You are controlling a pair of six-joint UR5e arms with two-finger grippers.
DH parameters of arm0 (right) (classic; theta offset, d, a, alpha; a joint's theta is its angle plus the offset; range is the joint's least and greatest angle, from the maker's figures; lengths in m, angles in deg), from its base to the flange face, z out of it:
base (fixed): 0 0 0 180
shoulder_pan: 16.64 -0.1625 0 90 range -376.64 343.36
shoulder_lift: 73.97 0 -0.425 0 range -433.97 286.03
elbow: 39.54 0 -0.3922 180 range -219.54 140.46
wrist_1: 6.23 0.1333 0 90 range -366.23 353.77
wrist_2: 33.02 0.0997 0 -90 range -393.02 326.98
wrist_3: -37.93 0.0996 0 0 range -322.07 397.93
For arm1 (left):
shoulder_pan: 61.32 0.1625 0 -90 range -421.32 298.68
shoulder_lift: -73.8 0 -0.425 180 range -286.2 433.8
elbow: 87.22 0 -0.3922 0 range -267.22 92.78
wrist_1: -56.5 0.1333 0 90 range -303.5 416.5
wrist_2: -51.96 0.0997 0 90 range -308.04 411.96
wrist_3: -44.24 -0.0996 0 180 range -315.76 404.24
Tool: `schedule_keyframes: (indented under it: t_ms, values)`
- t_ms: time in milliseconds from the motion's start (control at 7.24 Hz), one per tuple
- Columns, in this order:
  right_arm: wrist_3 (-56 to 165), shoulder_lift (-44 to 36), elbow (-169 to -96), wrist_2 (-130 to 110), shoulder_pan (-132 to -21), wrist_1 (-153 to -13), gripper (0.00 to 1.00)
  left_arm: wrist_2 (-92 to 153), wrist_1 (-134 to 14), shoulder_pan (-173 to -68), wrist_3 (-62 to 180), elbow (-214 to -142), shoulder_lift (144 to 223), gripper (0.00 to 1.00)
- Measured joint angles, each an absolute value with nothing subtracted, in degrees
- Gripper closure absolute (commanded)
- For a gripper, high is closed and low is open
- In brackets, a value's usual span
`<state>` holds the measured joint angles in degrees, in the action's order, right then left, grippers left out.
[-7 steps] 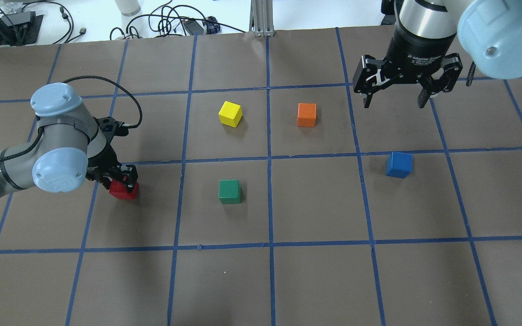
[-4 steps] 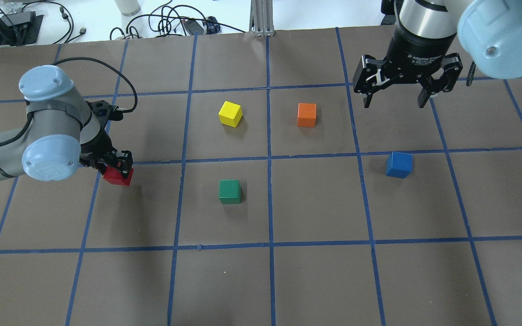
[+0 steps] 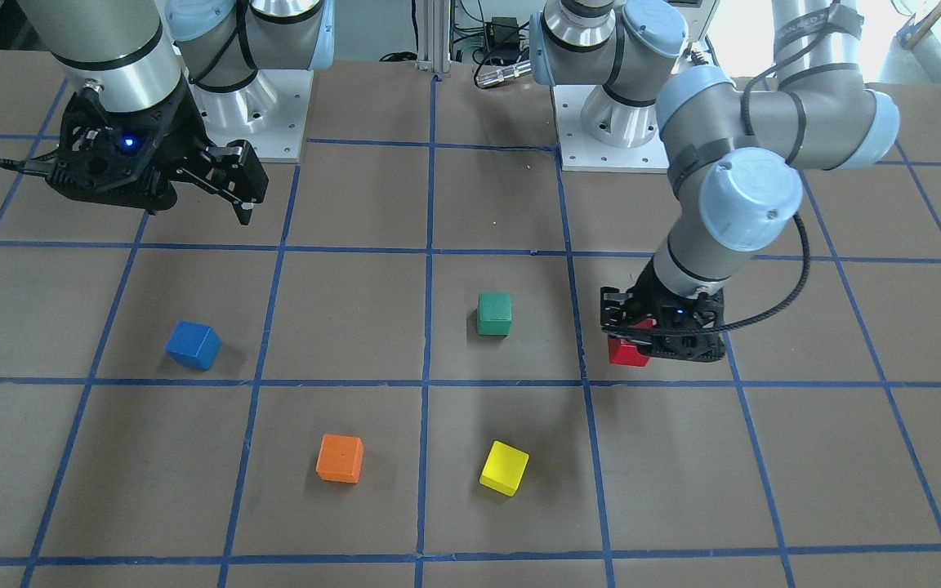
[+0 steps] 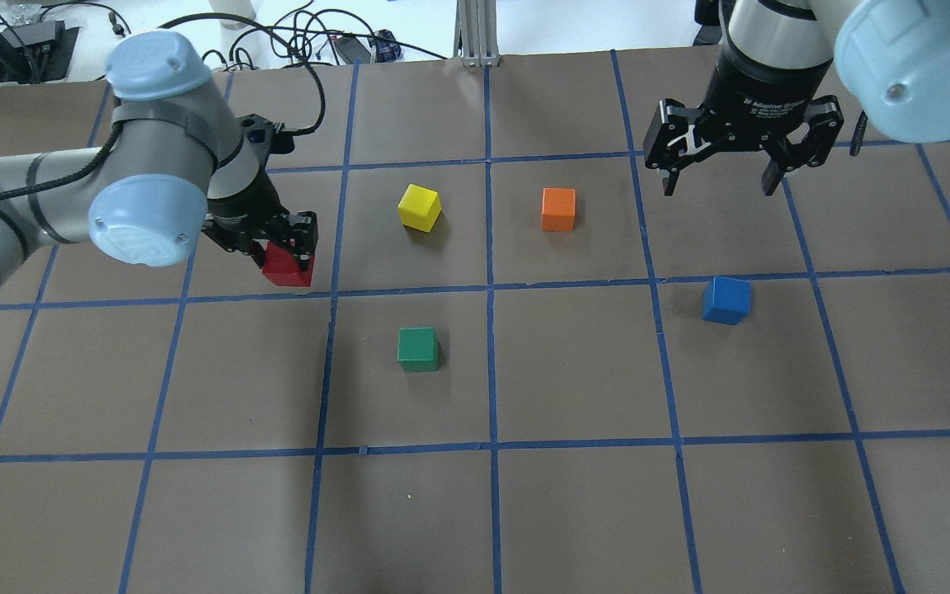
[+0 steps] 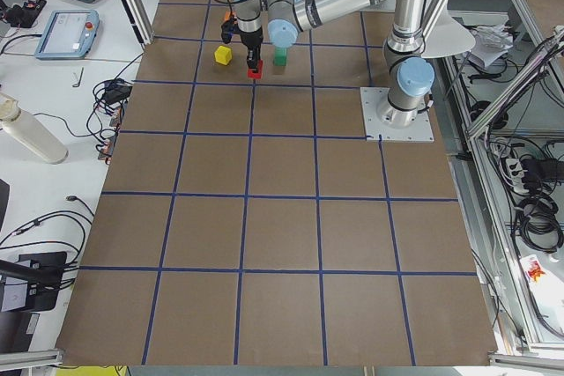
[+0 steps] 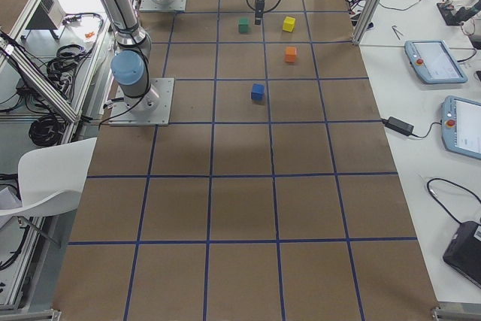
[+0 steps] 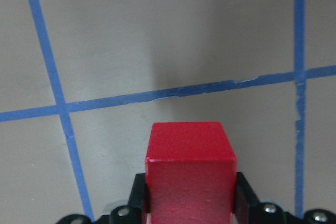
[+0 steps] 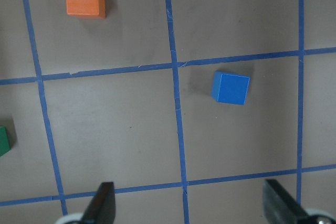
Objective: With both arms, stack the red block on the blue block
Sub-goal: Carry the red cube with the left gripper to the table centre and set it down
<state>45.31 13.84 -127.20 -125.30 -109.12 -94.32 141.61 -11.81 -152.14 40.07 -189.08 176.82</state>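
At table's left: left gripper (image 4: 285, 249) clamped on red block (image 4: 284, 272), apparently held off the surface. At right: blue block (image 4: 726, 299), alone; right gripper (image 4: 718, 188) spread wide, empty, just beyond it. Step, as judged: transport. Next likely needs a rightward carry or handover.

The surface (image 4: 574, 511) was brown, ruled into a square grid by blue tape lines (image 4: 491, 363). Five cubes were plain and unpatterned: red block (image 4: 281, 273), blue block (image 4: 726, 299), green block (image 4: 418, 349), yellow block (image 4: 419, 206), orange block (image 4: 558, 209). The left arm (image 4: 21, 206) and right arm (image 4: 772, 41) were silver-grey with light-blue joint caps (image 4: 145, 219). The left hand (image 4: 285, 261) and right hand (image 4: 718, 188) were black, only the right hand showing a blue light (image 3: 127, 144).
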Motion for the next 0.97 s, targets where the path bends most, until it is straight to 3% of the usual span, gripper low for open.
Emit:
schedule_keyframes:
  t_ms: [553,967]
  values:
    - [45.15,13.92,-127.0,-125.31,-108.47,-94.19,0.0,136.36,-12.0,-169.3,58.82,-183.39,181.13,0.94]
    - [44.98,13.93,-126.99,-125.27,-107.29,-93.91,0.0,135.91,-9.37,-176.18,66.49,-182.1,186.2,0.93]
